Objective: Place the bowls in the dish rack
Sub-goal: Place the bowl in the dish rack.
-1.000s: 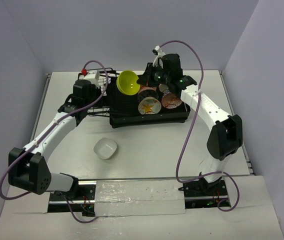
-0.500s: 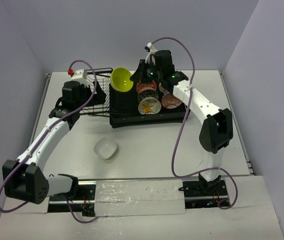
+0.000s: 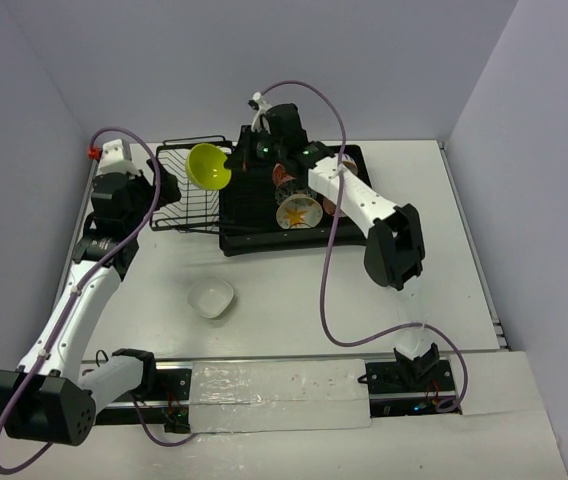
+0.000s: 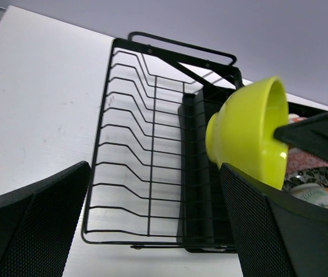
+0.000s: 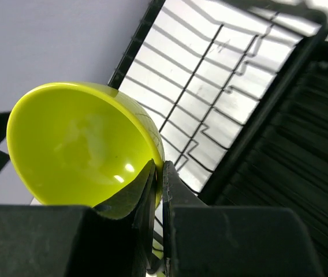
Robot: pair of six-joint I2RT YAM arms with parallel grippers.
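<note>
My right fingers [image 5: 178,193] clamp the rim of the lime green bowl [image 3: 208,165], tilted over the dish rack [image 3: 254,235] at its wire-basket end; it looks light, stiff and slick, so a rim hold suits it, while my left fingers [image 4: 31,231] stand wide apart.

— Is your light good enough?
— You have bright, even light from above; the table [image 3: 294,290] shows only soft shadows.
— Any glare or blur?
— You get a small highlight inside the lime green bowl [image 5: 77,144], and the right gripper's fingers [image 5: 48,242] look dark and unfocused.
</note>
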